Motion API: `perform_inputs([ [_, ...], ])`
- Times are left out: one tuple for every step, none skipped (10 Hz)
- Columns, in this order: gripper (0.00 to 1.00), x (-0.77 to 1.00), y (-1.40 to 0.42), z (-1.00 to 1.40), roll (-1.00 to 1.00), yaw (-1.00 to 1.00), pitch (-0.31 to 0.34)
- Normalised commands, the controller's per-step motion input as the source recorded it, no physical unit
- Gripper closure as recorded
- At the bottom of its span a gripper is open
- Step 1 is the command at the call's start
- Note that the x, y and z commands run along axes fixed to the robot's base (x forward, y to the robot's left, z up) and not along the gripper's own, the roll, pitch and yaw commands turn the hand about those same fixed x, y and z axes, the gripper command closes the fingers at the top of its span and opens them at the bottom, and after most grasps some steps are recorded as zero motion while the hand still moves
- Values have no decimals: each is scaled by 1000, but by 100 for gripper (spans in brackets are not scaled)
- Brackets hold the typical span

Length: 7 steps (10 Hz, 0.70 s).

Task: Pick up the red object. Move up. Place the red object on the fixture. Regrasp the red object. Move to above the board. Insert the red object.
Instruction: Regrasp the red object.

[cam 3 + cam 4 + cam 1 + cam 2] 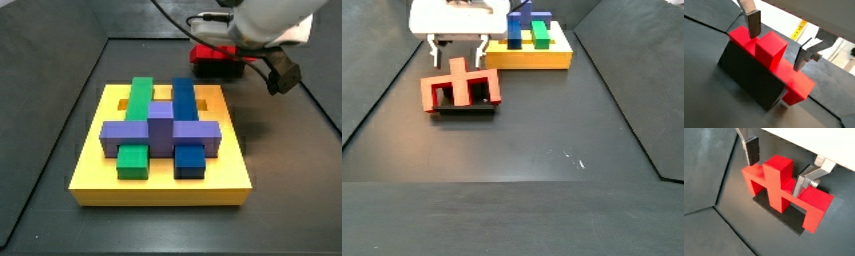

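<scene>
1. Dark matte flooring is stretching bare around the fixture (pixel 465 108), leaving open room on every side.
2. Resting on it, the red object (pixel 462 88) is pointing its outer prongs downward.
3. It is looking rigid, light and smooth-faced; the middle prong seems the best hold.
4. The gripper (pixel 777 165) is hanging spread, its fingers (pixel 753 25) straddling that prong untouched.
5. The board (pixel 94 170) is sitting well apart.
</scene>
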Motion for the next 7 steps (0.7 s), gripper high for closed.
perform_inputs([
  [0,140,-66,-100,166,243,234],
  [0,0,-11,-83,63,343,89],
  [0,43,-9,0,71,369,74],
  [0,0,0,0,66,240,23],
  [0,0,0,0,37,9,0],
  [0,0,0,0,0,0,0],
  [100,0,0,0,0,0,0],
])
